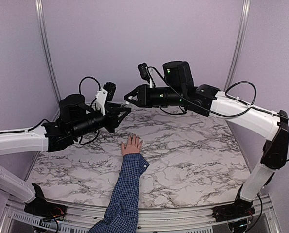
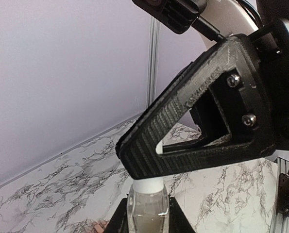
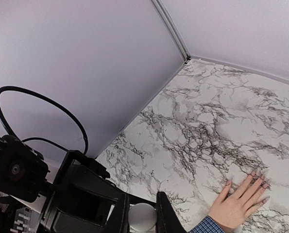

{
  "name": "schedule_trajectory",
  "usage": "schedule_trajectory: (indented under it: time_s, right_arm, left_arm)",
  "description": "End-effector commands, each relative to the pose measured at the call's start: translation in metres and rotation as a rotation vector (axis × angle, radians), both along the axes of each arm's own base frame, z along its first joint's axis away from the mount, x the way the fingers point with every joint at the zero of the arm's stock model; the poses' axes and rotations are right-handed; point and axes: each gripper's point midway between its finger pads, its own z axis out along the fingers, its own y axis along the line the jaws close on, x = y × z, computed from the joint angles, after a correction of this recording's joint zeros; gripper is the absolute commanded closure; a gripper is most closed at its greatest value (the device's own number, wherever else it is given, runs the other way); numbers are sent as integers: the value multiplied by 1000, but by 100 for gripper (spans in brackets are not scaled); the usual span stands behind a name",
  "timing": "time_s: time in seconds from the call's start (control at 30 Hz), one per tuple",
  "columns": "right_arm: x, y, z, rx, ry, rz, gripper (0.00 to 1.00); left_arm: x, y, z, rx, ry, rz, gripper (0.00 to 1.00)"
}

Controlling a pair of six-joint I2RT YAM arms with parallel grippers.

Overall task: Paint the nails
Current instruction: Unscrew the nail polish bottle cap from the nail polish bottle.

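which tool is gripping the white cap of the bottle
The right tool: it is shut on the white cap, while the left tool grips the clear bottle itself.

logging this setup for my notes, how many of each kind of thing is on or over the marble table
robot arms: 2 (left arm, right arm)
hand in a blue checked sleeve: 1
clear bottle with white cap: 1
total: 4
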Motion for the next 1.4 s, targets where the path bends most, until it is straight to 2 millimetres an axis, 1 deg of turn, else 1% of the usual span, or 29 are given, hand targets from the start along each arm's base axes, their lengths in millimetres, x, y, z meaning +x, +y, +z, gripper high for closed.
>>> schedule_trajectory:
  time_s: [0.0, 0.03, 0.07, 0.17, 0.27, 0.4, 0.57, 0.7, 0.8, 0.83, 0.97, 1.0, 1.1, 1.2, 1.37]
  right_arm:
    - [-5, 3, 27, 45, -38, 11, 93]
    - [-6, 3, 27, 48, -41, 20, 98]
    - [-8, 4, 28, 55, -46, 33, 100]
    - [-21, 9, 37, 102, -77, 118, 100]
    - [-30, 10, 46, 132, -112, 169, 100]
    - [-41, 8, 59, 145, -188, 226, 100]
    - [-57, 5, 69, 160, -265, 307, 100]
    - [-73, 3, 75, 191, -310, 390, 100]
    - [-82, 1, 80, 213, -328, 431, 100]
    - [-86, -1, 80, 217, -328, 443, 100]
    - [-83, -2, 80, 206, -326, 424, 100]
    - [-81, -2, 79, 198, -322, 414, 100]
    - [-76, -3, 75, 168, -316, 382, 100]
    - [-72, -5, 72, 148, -311, 360, 100]
    - [-70, -5, 69, 135, -308, 352, 100]
  left_arm:
    - [0, -1, 18, -22, -38, 5, 100]
    - [0, -1, 18, -23, -35, 5, 100]
    - [-1, -1, 18, -26, -34, 3, 100]
    - [-7, -5, 22, -44, -31, -49, 100]
    - [-22, -14, 28, -67, -38, -161, 100]
    - [-41, -17, 44, -131, -47, -303, 100]
    - [-63, -17, 67, -234, -43, -485, 100]
    - [-83, -23, 79, -272, -31, -639, 100]
    - [-93, -26, 85, -284, -15, -720, 100]
    - [-94, -26, 87, -287, -17, -730, 100]
    - [-88, -24, 87, -292, -27, -686, 100]
    - [-86, -24, 85, -291, -23, -671, 98]
    - [-78, -23, 78, -277, -18, -621, 87]
    - [-73, -22, 72, -267, -9, -584, 80]
    - [-69, -23, 64, -240, -1, -566, 79]
